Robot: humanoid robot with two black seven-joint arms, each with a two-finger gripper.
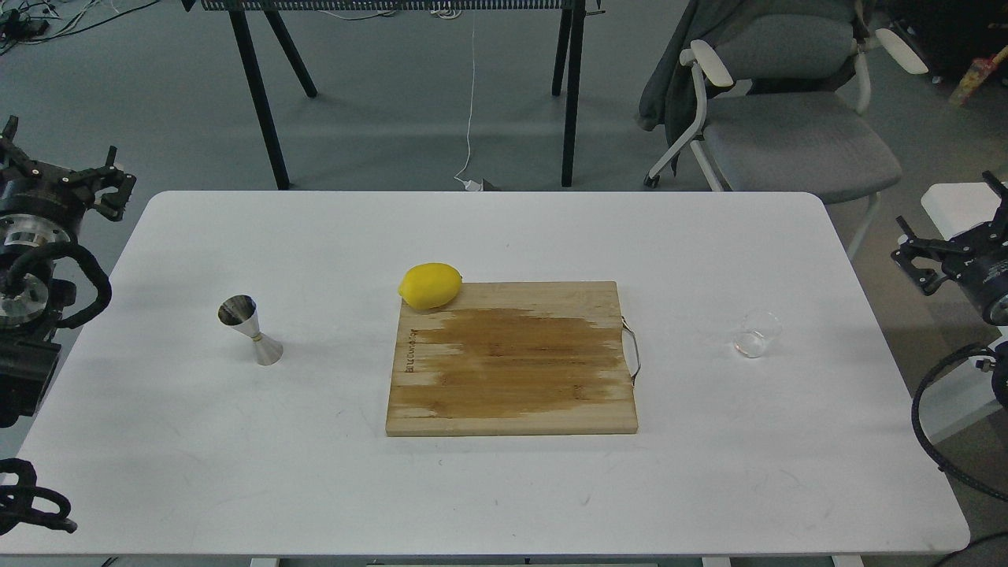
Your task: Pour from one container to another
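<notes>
The small clear glass cup [757, 334] stands upright on the right side of the white table [504, 488]. The shiny steel hourglass jigger [250, 331] stands upright on the left side. My left gripper [118, 185] hangs off the table's left edge, well back from the jigger, with its dark fingers spread and nothing between them. Beyond the right edge, my right gripper [907, 258] is to the right of the cup and also open and empty. Neither gripper touches anything.
A wooden cutting board [512, 362] with a metal handle on its right side lies in the middle of the table. A yellow lemon [430, 285] rests at its far left corner. A grey office chair [787, 118] and black table legs [571, 94] stand behind the table.
</notes>
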